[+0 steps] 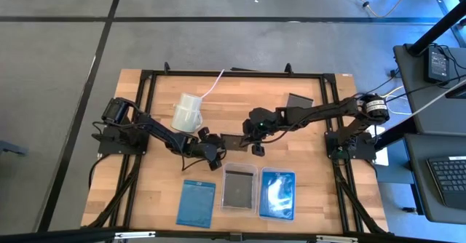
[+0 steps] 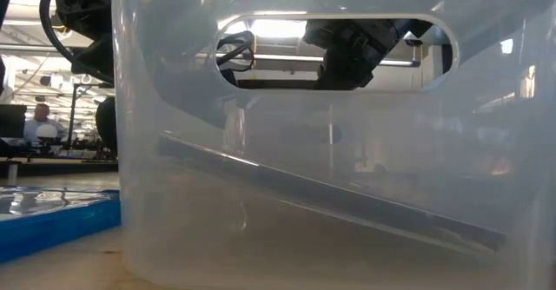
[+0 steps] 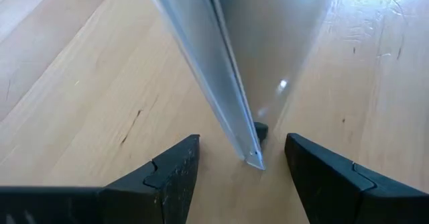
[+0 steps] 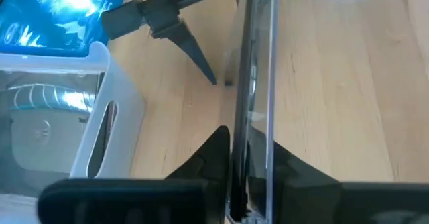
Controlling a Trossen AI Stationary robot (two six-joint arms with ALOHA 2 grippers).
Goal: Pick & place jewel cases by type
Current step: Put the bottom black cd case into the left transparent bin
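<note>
In the high view my right gripper [image 1: 256, 142] is at mid-table, shut on a clear jewel case [image 1: 231, 138] that stands on edge between the two arms. My left gripper [image 1: 214, 157] is open at the case's other end. In the left wrist view its fingers [image 3: 241, 143] stand on either side of the case's near corner [image 3: 253, 155] with gaps showing. A dark case [image 1: 239, 192] lies slanting in a clear tray [image 1: 240, 169], a blue case [image 1: 277, 193] lies on the table beside it, another blue case [image 1: 196, 203] lies flat on the table, and a dark case [image 1: 298, 101] lies near the far edge. My right gripper [image 4: 251, 150] pinches the clear case's end [image 4: 258, 117] between its two fingers, slanting down from the table's right side. The case stands on edge and runs away from the fingers toward my left gripper. Whether its lower edge rests on the table I cannot tell.
A white cup [image 1: 188, 113] with a cord stands behind my left arm. The clear tray and a blue case sit side by side at the near edge, just in front of both grippers; the clear tray's wall [image 2: 261, 151] fills the low view. Bare wood lies on the right side of the table.
</note>
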